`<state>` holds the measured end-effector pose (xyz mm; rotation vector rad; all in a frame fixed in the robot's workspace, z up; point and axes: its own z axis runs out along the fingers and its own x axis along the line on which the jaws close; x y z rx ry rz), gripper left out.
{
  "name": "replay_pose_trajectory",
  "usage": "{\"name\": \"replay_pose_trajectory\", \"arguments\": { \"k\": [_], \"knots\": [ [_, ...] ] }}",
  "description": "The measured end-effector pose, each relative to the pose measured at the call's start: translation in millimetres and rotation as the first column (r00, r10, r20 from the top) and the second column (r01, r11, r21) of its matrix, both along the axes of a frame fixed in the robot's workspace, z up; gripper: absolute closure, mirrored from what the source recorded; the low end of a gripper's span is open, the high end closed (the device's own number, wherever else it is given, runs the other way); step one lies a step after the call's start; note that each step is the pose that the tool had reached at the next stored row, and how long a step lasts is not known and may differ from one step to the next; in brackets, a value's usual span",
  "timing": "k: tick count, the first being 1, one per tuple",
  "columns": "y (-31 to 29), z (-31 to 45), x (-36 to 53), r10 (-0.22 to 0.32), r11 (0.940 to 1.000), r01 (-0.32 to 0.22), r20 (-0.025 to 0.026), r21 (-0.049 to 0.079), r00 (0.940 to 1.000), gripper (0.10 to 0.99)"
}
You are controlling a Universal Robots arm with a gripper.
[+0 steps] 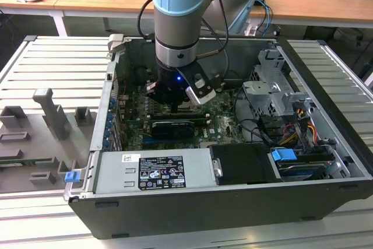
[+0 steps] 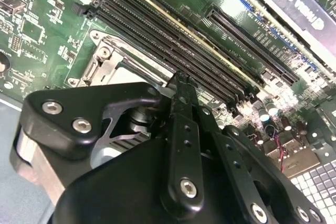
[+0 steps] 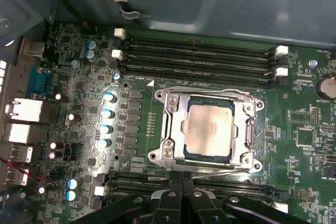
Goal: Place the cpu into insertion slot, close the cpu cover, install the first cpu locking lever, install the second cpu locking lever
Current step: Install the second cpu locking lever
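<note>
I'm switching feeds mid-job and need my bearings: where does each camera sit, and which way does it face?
Exterior view: off the arm, above the open computer case, looking down at the arm and gripper.
First wrist view: on the arm, facing the green board; the cpu sits under the cpu cover, fingers at the edge.
Second wrist view: behind the gripper, looking along it.
All share the insertion slot.

The exterior view looks down from high, far off, into my open case [image 1: 326, 144]. Both wrist views hover close over the board [image 3: 294, 124], sharing the socket [image 3: 210, 129].
</note>
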<state>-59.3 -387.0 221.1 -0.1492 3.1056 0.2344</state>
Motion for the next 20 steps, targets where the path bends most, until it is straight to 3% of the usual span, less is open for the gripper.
{"name": "replay_pose_trajectory", "arguments": {
  "k": [9,13,17,20],
  "knots": [
    [0.0,-2.0,-7.9,0.0,1.0,0.0,0.0001,0.001,1.0,0.98],
    [-0.2,-3.4,-15.8,0.0,1.0,0.0,0.0001,0.004,1.0,0.98],
    [-0.9,-6.0,-17.2,0.0,0.9997,0.0,0.0,0.023,1.0,0.98],
    [-1.0,-12.6,-19.8,0.0,0.9995,0.0,0.0,0.032,1.0,0.98]
  ]
}}
